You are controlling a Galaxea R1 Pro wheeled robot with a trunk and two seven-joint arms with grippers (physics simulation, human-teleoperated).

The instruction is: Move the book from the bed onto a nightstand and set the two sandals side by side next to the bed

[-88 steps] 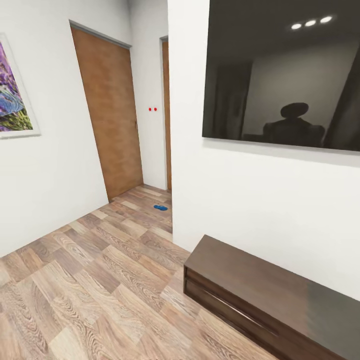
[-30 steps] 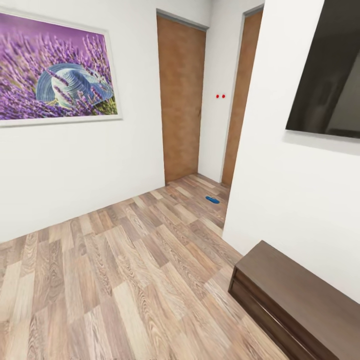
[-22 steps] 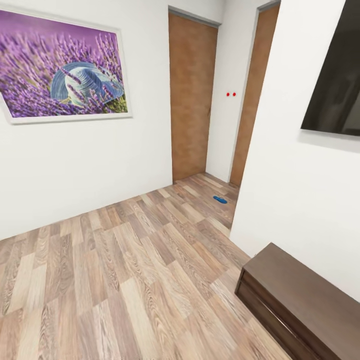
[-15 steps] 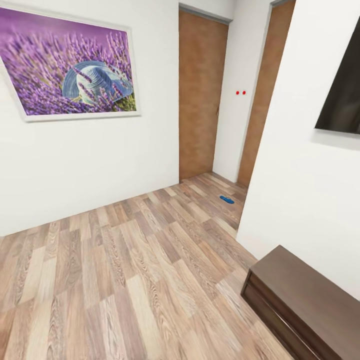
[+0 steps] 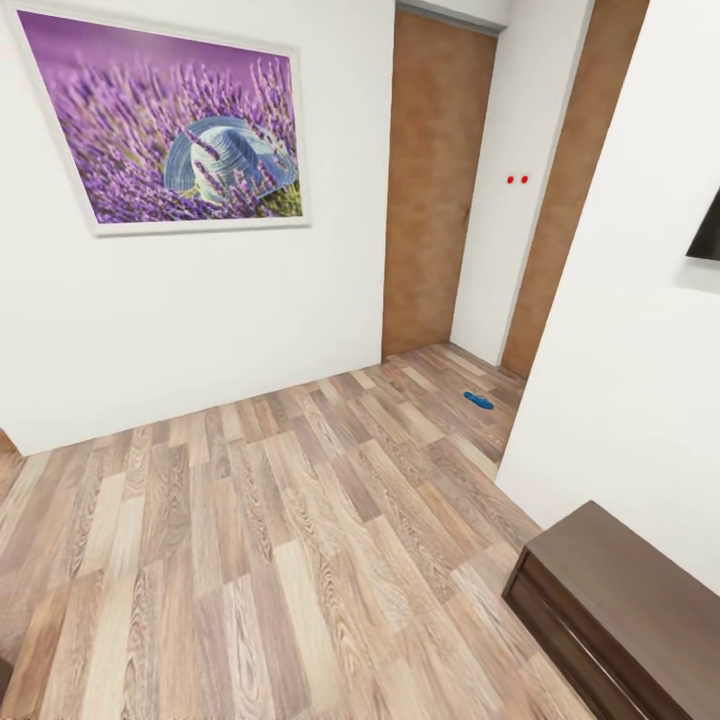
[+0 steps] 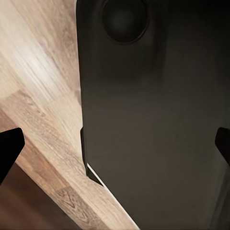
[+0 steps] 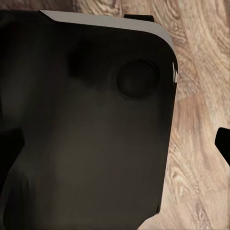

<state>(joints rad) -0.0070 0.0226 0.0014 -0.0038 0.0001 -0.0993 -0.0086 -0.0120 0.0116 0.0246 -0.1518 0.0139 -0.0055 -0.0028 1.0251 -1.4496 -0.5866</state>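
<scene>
Both grippers' fingertips (image 6: 10,146) (image 7: 223,141) are sitting wide apart, gripping nothing, while a blue sandal (image 5: 479,400) is lying on the wood floor (image 5: 260,540) near the doors (image 5: 435,185).

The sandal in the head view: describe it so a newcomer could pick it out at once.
Find the two brown doors at the far end of the wood-plank floor. On the floor before them, near the white wall corner, lies one sandal. It is small, flat and bright blue, the sole blue thing on the planks.
</scene>
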